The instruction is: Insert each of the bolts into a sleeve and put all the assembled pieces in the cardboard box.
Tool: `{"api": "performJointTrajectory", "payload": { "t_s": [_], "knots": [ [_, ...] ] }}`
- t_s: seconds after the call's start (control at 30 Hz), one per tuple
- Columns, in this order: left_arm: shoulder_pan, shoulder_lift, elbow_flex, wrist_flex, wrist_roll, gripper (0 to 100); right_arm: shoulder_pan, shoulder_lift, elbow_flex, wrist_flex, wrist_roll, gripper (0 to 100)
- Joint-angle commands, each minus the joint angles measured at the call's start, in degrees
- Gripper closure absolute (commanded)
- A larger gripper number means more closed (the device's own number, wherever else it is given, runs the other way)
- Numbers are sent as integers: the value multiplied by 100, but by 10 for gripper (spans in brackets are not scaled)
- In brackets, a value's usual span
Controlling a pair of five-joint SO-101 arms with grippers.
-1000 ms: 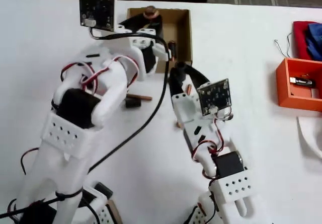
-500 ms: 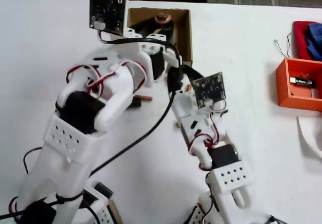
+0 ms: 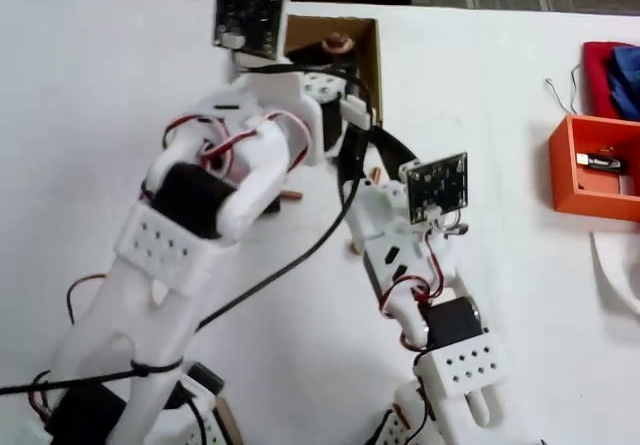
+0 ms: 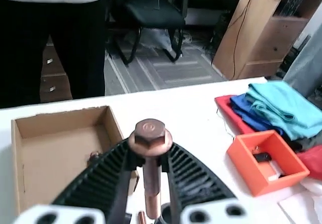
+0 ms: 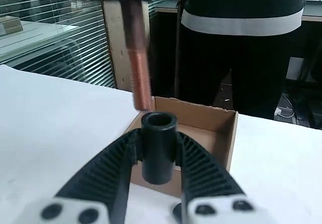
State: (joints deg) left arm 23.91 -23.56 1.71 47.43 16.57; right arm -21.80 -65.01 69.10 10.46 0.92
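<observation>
The left gripper [image 4: 149, 156] is clamped on a bolt [image 4: 150, 189], its ridged fingers pinching the shank right under the hex head so the head sits on top of them like a stop. That looks the right place to hold it. The bolt is copper-coloured metal, stiff and smooth, likely heavy for its size, and it would probably slide down if gripped lower. The right gripper [image 5: 158, 156] is closed around the side wall of a sleeve [image 5: 158, 133], a short, rigid black tube held upright with its mouth up. Being hard and round, I'd guess it could twist in the grip if the bolt pushes off-centre.

From the right wrist view, the bolt [image 5: 138, 68] hangs down from the upper left of the frame. Its tip is just above the sleeve's rim and a touch to the left, not yet in the hole, with the box [image 5: 224, 128] behind.

The left wrist view gives the head and the grip instead, plus the box [image 4: 55, 148] at lower left with one small piece lying in it.

The high view places it all. The bolt head [image 3: 336, 43] is at upper centre over the box [image 3: 369, 55], both arms meet there, and a loose bolt [image 3: 290, 194] lies on the table [image 3: 520, 265] just below.
</observation>
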Motion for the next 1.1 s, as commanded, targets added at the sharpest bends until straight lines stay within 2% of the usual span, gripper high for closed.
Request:
{"api": "performJointTrajectory", "payload": {
  "t_s": [0.0, 0.43, 0.7, 0.9, 1.07],
  "knots": [
    [44, 0, -84, -167, 44, 975, -48, -154, -123, -4, -26, 977],
    [53, 44, -585, 26, 44, 975, -48, -145, -123, -22, -26, 977],
    [334, 53, -470, 167, 44, 975, -48, -145, -123, -22, -26, 977],
    [281, 53, -180, 158, 26, 975, -48, -145, -123, -22, -26, 977],
    [325, 53, -66, 53, -677, 975, -48, -145, -123, -22, -18, 977]
  ]
}}
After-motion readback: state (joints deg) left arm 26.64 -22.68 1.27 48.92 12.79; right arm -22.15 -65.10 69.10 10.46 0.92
